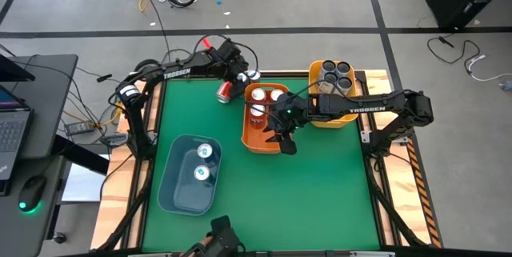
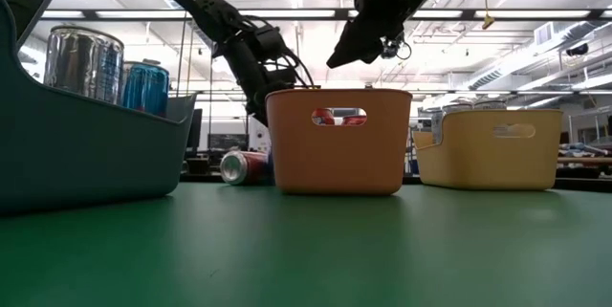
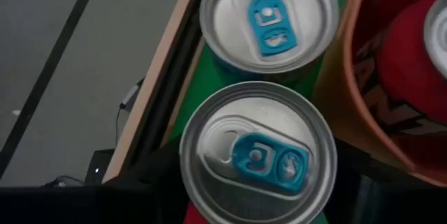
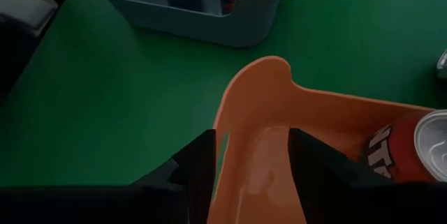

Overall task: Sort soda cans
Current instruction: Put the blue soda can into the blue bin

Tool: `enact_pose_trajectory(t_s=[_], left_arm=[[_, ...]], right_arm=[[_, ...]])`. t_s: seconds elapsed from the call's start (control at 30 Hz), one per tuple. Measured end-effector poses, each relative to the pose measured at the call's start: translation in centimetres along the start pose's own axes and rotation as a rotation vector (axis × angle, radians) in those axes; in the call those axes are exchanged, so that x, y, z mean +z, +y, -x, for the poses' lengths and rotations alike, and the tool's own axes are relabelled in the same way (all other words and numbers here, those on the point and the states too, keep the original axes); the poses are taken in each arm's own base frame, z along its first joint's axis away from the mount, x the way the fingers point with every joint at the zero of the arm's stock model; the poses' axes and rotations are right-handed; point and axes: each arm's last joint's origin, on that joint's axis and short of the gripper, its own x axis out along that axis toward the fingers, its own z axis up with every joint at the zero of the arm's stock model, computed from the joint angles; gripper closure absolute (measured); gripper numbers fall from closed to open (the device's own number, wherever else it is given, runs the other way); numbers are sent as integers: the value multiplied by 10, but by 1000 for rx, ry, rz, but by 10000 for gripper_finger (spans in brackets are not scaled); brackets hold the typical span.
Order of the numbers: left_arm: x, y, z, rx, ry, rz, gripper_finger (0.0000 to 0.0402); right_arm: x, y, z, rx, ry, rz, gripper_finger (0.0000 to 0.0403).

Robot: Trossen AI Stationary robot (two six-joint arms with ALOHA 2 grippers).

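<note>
From above, a green counter (image 1: pixel 264 185) is holding three bins: a blue bin (image 1: pixel 170 185) near the left front with two teal cans (image 1: pixel 204 161) standing in it, an orange bin (image 1: pixel 260 143) in the middle with red cans (image 1: pixel 260 97) at its far end, and a yellow bin (image 1: pixel 320 117) at the far right with dark cans (image 1: pixel 336 74) inside. The left hand (image 1: pixel 244 69) is reaching over the far edge beside the orange bin, above two white-topped cans (image 1: pixel 253 74), and one red can (image 1: pixel 225 90) is lying on its side just beside that bin. The right hand (image 1: pixel 282 138) is hovering over the near end of the orange bin. At counter height, the teal cans (image 2: pixel 145 87) are showing over the blue bin's wall (image 2: pixel 86 159), the tipped red can (image 2: pixel 243 165) is lying left of the orange bin (image 2: pixel 337 149), and the yellow bin (image 2: pixel 488 149) is sitting to its right; the right hand (image 2: pixel 359 49) is hanging above the orange bin. From the left wrist, two teal-tabbed can tops are filling the view, one (image 3: pixel 258 154) close between the dark fingers (image 3: pixel 140 182), the other (image 3: pixel 269 21) beyond it, with a red can (image 3: pixel 412 56) inside the orange wall; this hand is partly open, not clenched. From the right wrist, the right hand's fingers (image 4: pixel 195 165) are standing apart, released and grasping nothing, over the orange bin's near rim (image 4: pixel 241 91), with a red can (image 4: pixel 408 147) deeper in and the blue bin (image 4: pixel 209 21) across the green.
</note>
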Motion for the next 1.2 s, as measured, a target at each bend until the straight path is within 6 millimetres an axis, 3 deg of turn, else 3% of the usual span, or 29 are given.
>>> enact_pose_trajectory(t_s=[0.07, 0.3, 0.57, 0.7, 0.97, 1.2], left_arm=[[0, 2, 1, 6, 3, 4, 178], [3, 3, 13, 38, 18, 7, 178], [28, 5, 74, 53, -15, 53, 178], [29, -1, 111, 24, -48, 120, 178], [17, -44, 187, 33, -50, 197, 178], [-10, -91, 247, 78, -25, 290, 178]], right_arm=[[0, 0, 0, -1, -5, 2, 237], [1, 0, 0, -1, -6, 0, 240], [1, 0, 0, -1, -9, 3, 241], [1, 0, 0, -1, -10, 4, 243], [4, 0, 0, -5, -37, 19, 245], [8, 1, 0, -5, -74, 25, 245]])
